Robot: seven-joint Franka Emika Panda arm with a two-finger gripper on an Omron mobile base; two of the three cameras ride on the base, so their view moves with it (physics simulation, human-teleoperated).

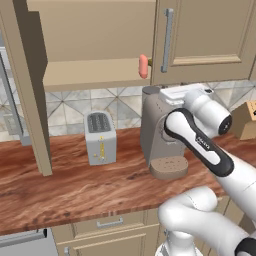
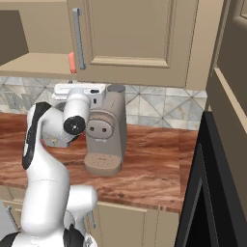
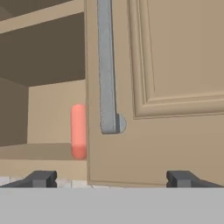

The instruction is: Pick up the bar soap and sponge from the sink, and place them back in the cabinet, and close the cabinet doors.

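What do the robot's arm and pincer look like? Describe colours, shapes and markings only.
The arm is glossy white, built of rounded tubular links with black bands at the joints and a small round dark cap on one joint. The pincer has two small, dark grey, blocky fingertips.

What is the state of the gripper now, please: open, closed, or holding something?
Gripper: open, jaws wide apart, holding nothing; it faces the closed right cabinet door, and the bar soap stands on the cabinet floor beside that door's edge.
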